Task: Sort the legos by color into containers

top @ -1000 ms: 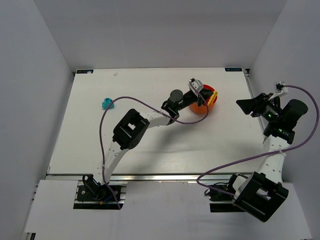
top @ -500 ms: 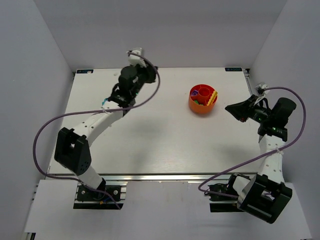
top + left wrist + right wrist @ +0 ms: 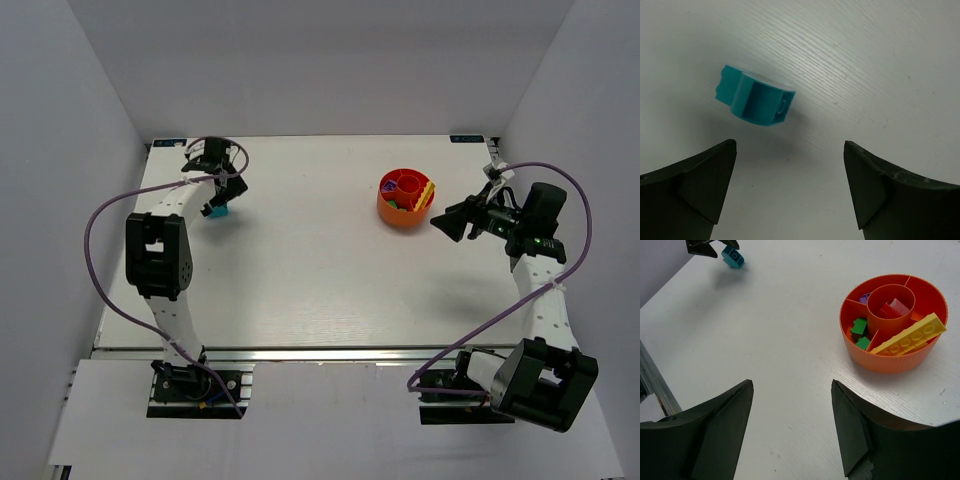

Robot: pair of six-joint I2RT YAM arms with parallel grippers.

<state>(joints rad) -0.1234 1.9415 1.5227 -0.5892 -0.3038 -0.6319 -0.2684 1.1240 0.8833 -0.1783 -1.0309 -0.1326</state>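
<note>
On the surface (image 3: 300,270) at 10 o'clock, teal brick (image 3: 755,97) lies just ahead of left end effector (image 3: 790,150), jaws apart. Likely light, rigid, slick; pinch its flat sides.

Glossy teal plastic lego (image 3: 756,100), ribbed orange plastic bowl (image 3: 890,362), matt white wood-grain table (image 3: 865,60), matt black fingers (image 3: 695,185)

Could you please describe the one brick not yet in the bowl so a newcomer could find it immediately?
On the white table, look toward the far left corner, well away from the orange bowl. By the open left claw lies a lone teal brick, the only loose lego.
</note>
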